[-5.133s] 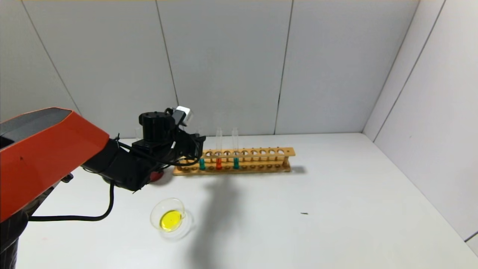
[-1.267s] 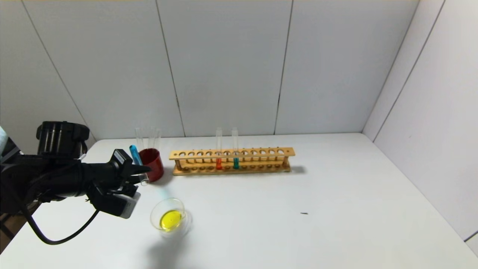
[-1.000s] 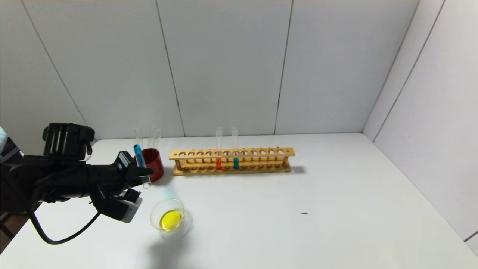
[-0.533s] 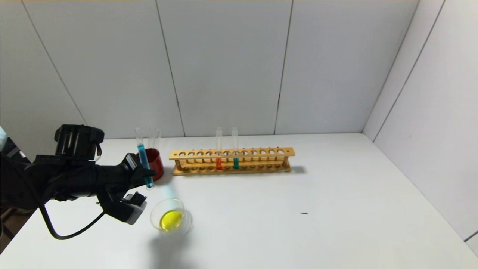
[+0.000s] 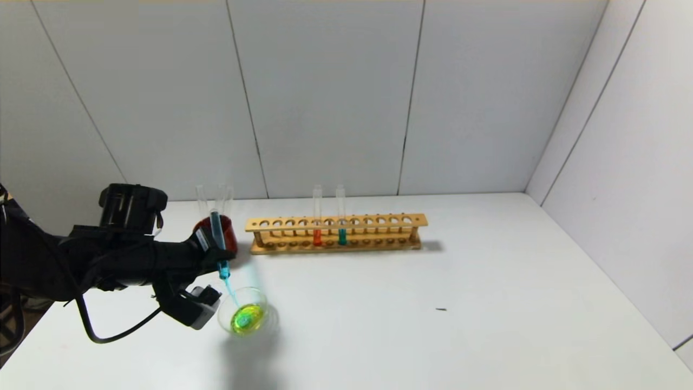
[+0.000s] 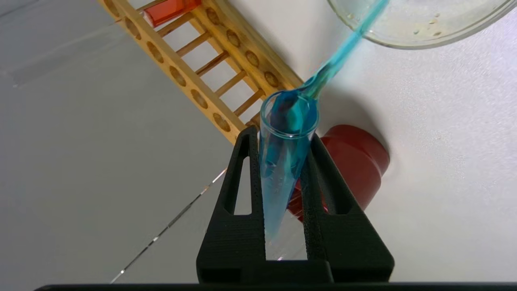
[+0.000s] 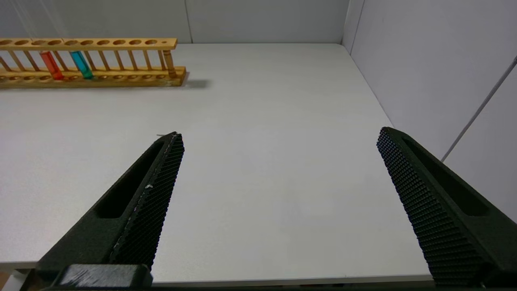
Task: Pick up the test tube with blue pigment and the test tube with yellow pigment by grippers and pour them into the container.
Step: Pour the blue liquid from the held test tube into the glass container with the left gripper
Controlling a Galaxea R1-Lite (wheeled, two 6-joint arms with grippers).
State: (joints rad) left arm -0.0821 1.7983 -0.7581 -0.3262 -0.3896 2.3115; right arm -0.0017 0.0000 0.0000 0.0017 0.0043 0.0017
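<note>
My left gripper [image 5: 215, 250] is shut on the test tube with blue pigment [image 5: 218, 238], held mouth-down above and behind the glass container [image 5: 246, 315]. A thin blue stream runs from the tube's mouth into the container, whose yellow liquid is turning green. In the left wrist view the tube [image 6: 282, 161] sits between my fingers [image 6: 252, 178] and the stream reaches the container's rim [image 6: 408, 38]. A test tube with yellow pigment is not in view. My right gripper [image 7: 278, 141] is open and empty over the table's near right edge.
A dark red cup [image 5: 221, 234] with empty clear tubes stands behind the left gripper. A wooden rack [image 5: 335, 234] at the back holds an orange-liquid tube [image 5: 317, 223] and a second teal-liquid tube [image 5: 341, 222]. White walls close the back and right.
The left gripper took the teal-blue tube from the rack, carried it left, then moved right towards the container and tipped it mouth-down. Blue liquid now streams in, and the yellow pool shows green.
</note>
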